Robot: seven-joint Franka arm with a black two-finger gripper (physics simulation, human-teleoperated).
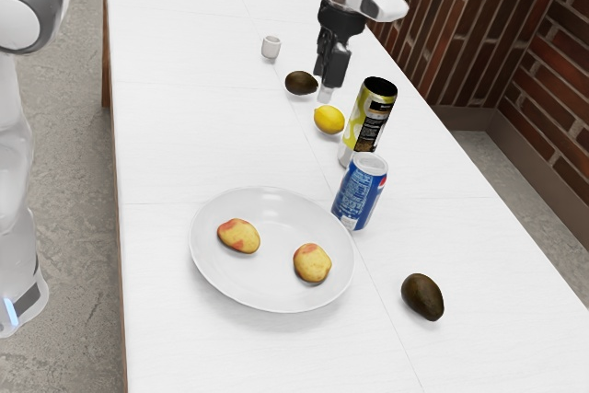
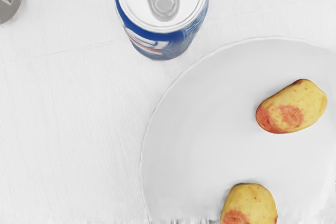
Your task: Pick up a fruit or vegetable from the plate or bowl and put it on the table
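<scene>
Evidently, picking and placing both remain: two potatoes [image 1: 312, 264] lie on the near plate [image 1: 253, 283]; I can't tell whether my gripper [image 1: 328, 86] is wide or narrow.

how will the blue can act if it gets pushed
Standing upright and taller than wide, the blue can would probably tip if pushed near its top. Its smooth, rounded side suggests it could roll once down.

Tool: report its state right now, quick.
Tool: up in the air; whether it is open or closed cannot be told from these pictures.
</scene>
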